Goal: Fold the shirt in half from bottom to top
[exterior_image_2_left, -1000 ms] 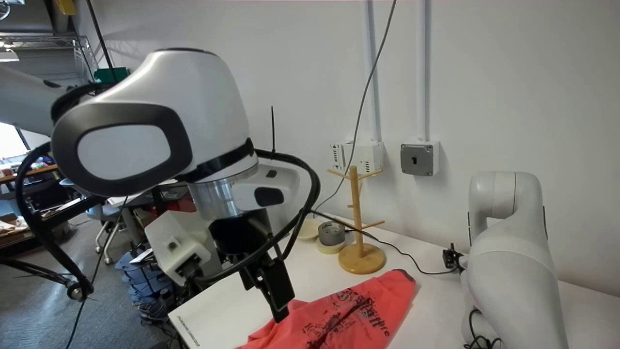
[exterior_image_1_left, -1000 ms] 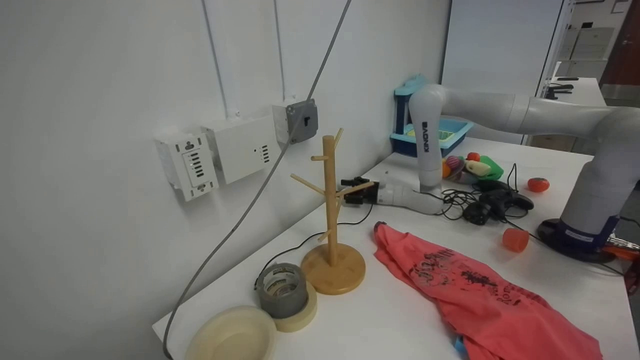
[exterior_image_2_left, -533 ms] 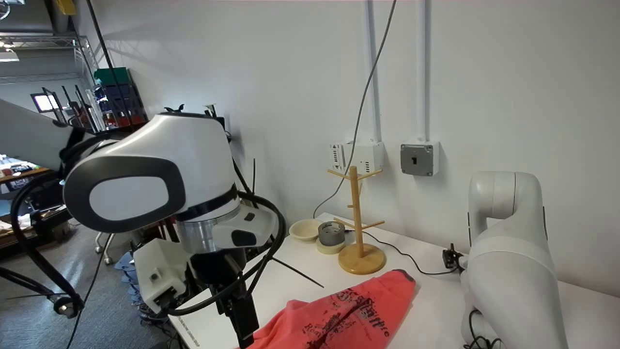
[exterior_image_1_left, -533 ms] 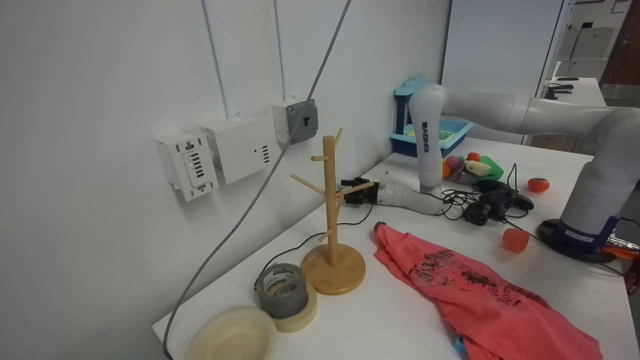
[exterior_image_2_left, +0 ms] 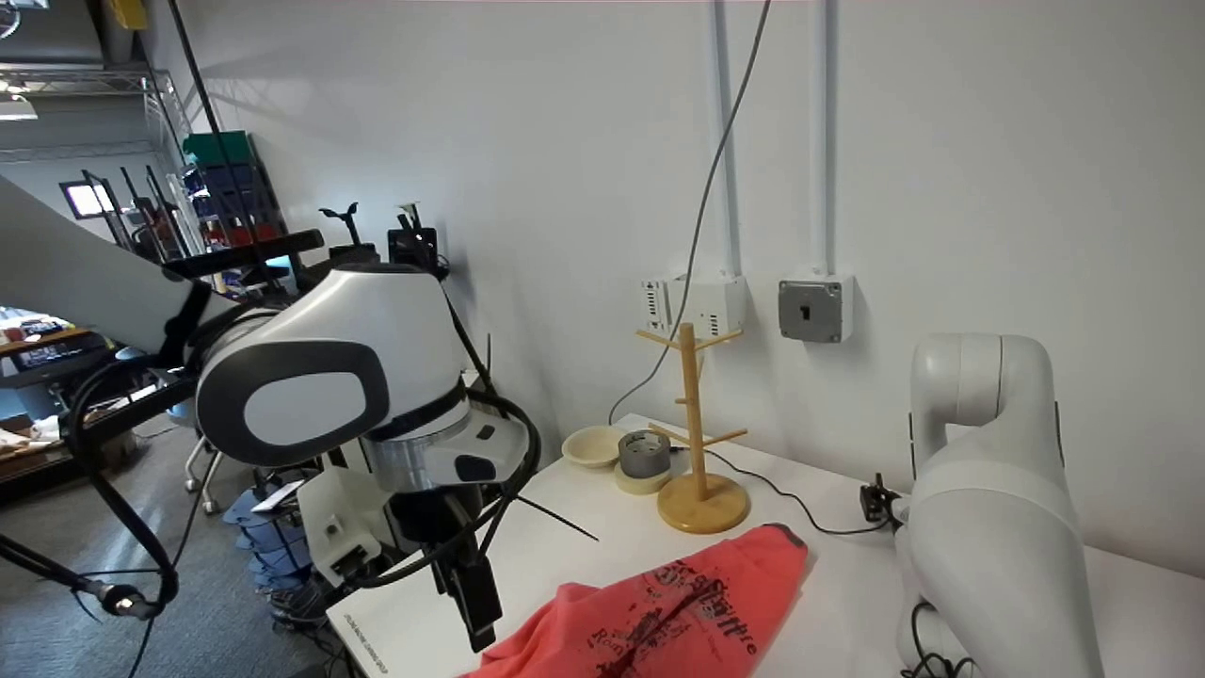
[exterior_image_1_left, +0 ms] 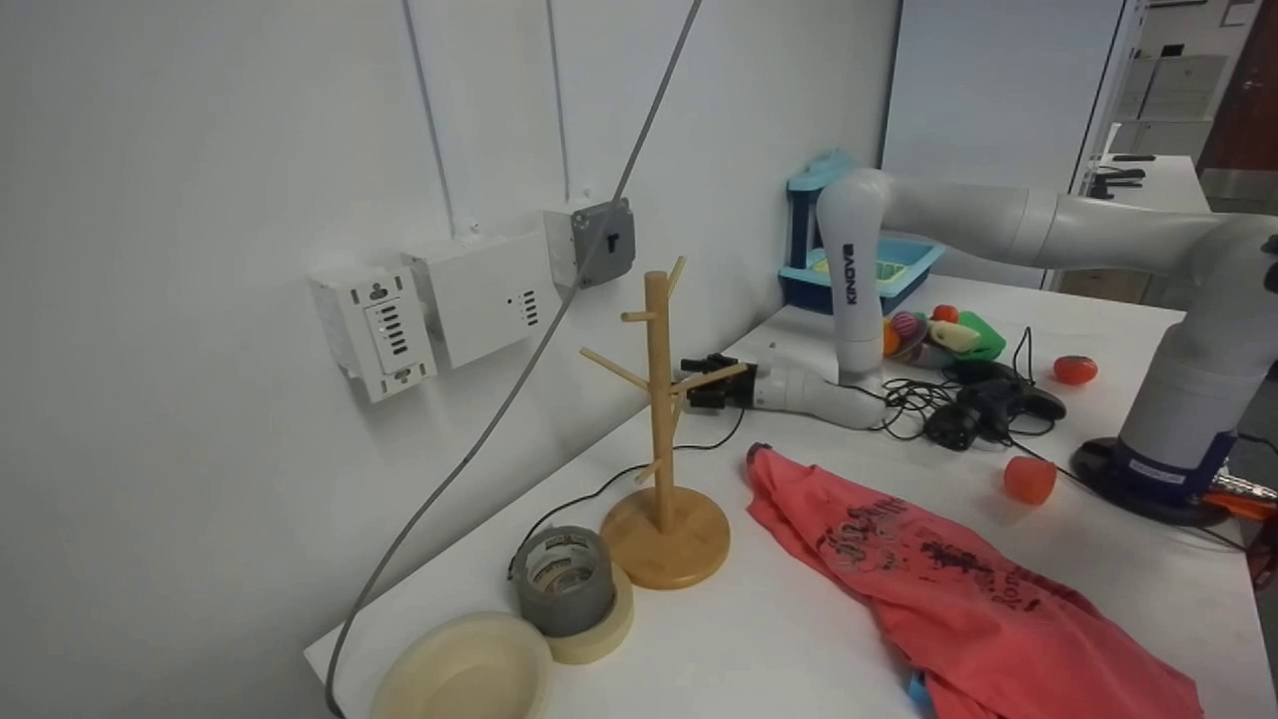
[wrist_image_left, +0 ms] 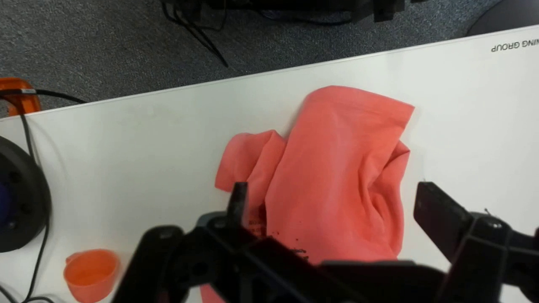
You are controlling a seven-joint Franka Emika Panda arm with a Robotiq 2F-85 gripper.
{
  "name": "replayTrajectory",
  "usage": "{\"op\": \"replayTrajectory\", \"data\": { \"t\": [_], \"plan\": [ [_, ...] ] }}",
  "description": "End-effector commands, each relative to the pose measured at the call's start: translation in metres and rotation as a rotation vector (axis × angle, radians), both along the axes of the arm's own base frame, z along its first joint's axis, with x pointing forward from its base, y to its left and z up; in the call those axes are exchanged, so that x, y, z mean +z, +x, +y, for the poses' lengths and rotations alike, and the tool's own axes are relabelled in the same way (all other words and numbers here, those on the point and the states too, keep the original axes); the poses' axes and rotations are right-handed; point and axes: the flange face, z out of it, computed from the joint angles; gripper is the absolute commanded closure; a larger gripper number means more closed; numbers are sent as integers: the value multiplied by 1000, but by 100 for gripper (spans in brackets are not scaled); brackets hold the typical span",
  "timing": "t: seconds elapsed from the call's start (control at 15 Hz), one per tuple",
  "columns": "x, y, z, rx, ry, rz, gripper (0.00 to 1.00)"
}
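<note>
Broadly, the white table (exterior_image_1_left: 789, 649) is shared by a grey-white second arm (exterior_image_1_left: 1048, 228) and the coral-red shirt (exterior_image_1_left: 958, 589), which is laid out long and wrinkled, one end near the mug stand (exterior_image_1_left: 662, 429) and the plain, hemmed end (wrist_image_left: 370, 104) near the table's edge. In the wrist view, the gripper (wrist_image_left: 335, 202) is poised over the shirt with its fingers (wrist_image_left: 440, 216) parted widely, and nothing is gripped. The fold is judged not yet begun, and the hemmed end is taken to be the bottom. For a clean fold, the hem is best approached at its middle, with a small pinch of cloth taken and the table not pressed hard. Once pinched, it should be raised modestly and carried slowly toward the far end, since soft cloth may be dragged whole if pulled flat. Loose side folds could be trapped unevenly, and the mug stand should be given room.

As for writing, the largest is the black print (exterior_image_2_left: 664, 629) on the shirt, so broken by creases that no word can be read surely. "KINOVA" (exterior_image_1_left: 851, 275) is lettered on the second arm. At the table's edge, "NING GROUP" (wrist_image_left: 514, 45) is shown, inverted and cut off. The label (exterior_image_1_left: 569, 544) inside the tape roll (exterior_image_1_left: 574, 614) is too small to be read.
</note>
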Motion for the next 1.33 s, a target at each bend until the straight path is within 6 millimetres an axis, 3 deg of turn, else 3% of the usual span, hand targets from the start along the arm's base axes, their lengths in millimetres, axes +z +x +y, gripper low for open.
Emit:
{"op": "replayTrajectory", "data": {
  "t": [0.0, 0.07, 0.2, 0.6, 0.87, 1.27],
  "plan": [
    [-19, 4, 31, 50, 4, -1, 0],
    [-10, 2, 17, 18, -6, 3, 0],
    [-18, 3, 29, 50, -10, 12, 0],
    [-30, 5, 30, 24, -6, 17, 0],
    [-50, 9, 30, -27, 16, 25, 0],
    [-96, 11, 31, -48, 18, 32, 0]
  ]
}}
